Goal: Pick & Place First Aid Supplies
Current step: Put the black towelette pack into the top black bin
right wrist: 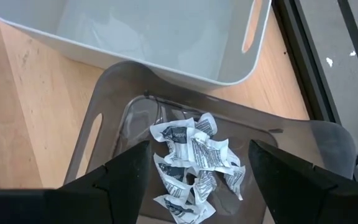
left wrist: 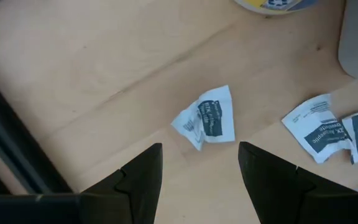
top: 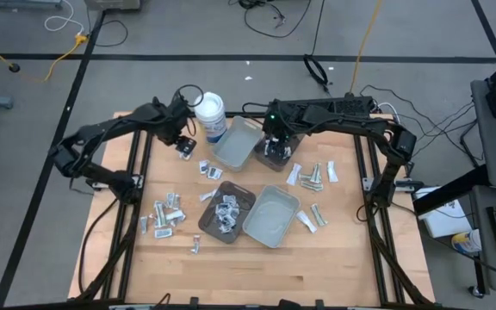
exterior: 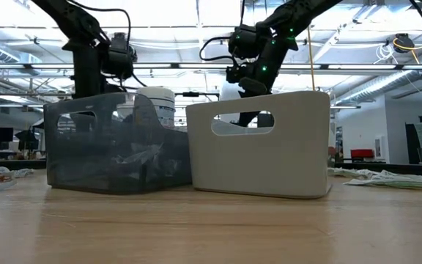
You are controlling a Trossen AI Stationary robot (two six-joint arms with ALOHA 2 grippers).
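Left hand (left wrist: 199,180) hovers low over the bench (top: 317,250) at the far left, just beside the white tub (top: 211,114). Fingers (left wrist: 135,183) spread apart, nothing between them. One crumpled white packet (left wrist: 207,117) with dark print lies flat on the wood right ahead of the gap, not touched. Two more printed packets (left wrist: 331,127) sit off to one side of it, overlapping each other.

Right hand (right wrist: 197,180) hangs over the far smoky brown tray (right wrist: 114,106), fingers wide, empty. A heap of crumpled packets (right wrist: 194,165) lies on that tray's floor, directly below the gap. The pale grey tray (right wrist: 166,37) sits touching it on the left side; in the wrist view its floor looks bare.

High view: two more trays nearer the front, a dark tray (top: 227,212) holding a small pile of packets and a light grey tray (top: 271,215) beside it, edges touching. Loose supplies scattered on the bench: a cluster at front left (top: 167,215), a few near the left hand (top: 207,169), and a group of strips and packets at right (top: 313,176) with two more further forward (top: 310,219).

Low view: both arms come down behind the two front trays; hands hidden by the tray walls.
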